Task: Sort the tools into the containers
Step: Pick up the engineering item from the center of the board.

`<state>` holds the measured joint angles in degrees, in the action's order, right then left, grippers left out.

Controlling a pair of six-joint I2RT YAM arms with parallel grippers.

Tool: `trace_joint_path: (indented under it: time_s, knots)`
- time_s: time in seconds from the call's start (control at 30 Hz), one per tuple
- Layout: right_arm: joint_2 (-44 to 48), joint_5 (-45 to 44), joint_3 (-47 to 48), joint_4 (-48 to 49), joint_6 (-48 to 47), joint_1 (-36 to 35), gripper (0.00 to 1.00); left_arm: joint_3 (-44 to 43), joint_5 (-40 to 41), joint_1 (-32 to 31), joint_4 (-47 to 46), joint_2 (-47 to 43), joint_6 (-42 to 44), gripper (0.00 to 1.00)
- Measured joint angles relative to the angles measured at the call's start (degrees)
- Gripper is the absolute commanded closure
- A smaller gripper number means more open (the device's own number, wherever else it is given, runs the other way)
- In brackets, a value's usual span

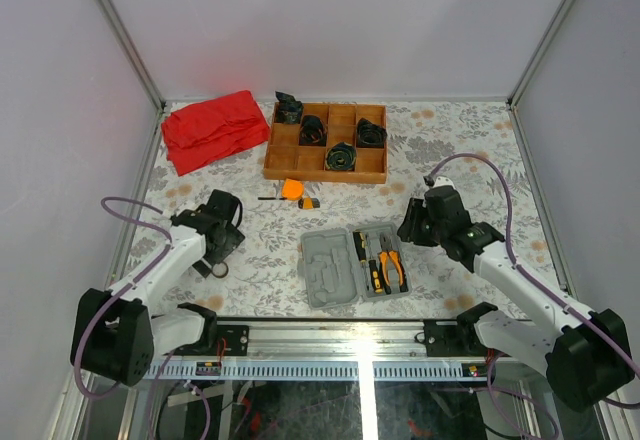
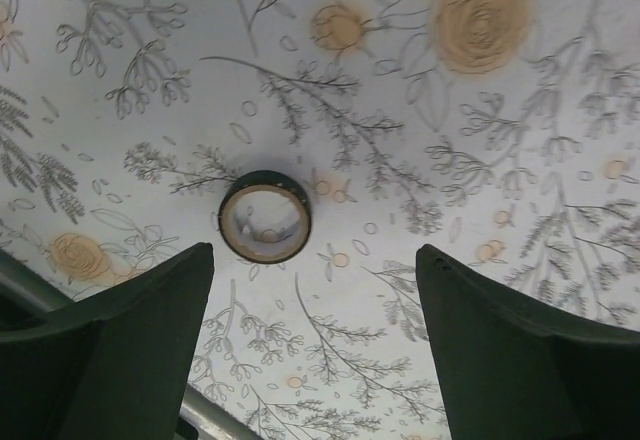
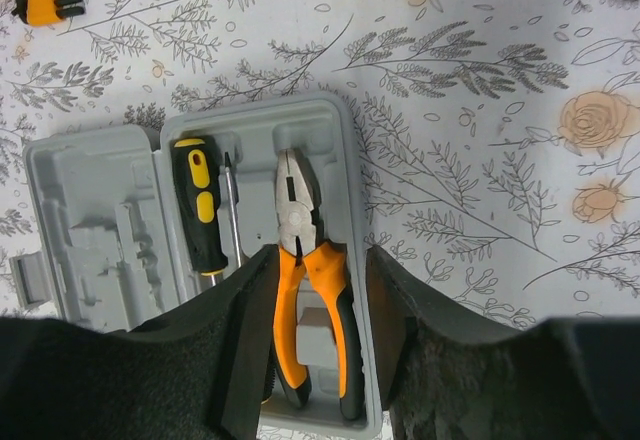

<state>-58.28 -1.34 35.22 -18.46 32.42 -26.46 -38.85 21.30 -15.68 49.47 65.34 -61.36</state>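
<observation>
Wide-spread left gripper, half-spread right gripper

I can read nothing here — no lettering, brand or number is legible on the grey case or the pliers.

The tool case was matt grey plastic, the pliers dull bare metal with glossy orange grips. The tray looked wooden (smooth, brown).

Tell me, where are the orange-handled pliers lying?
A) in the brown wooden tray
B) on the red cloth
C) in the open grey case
C: the orange-handled pliers lie in a recess of the open grey case, beside a black-and-yellow screwdriver.
</observation>
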Motion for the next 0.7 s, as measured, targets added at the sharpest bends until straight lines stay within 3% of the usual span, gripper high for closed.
trace_joint_path:
  time_s: [0.53,0.7]
  knots:
    - [-1.8,3.0,-0.6,1.9,1.9,0.0,0.52,2.4,0.8,0.0,0.5,4.5,-4.7,0.24]
    - [-1.9,3.5,-0.6,2.5,2.1,0.0,0.51,5.2,0.1,0.0,-1.7,5.5,-5.1,0.41]
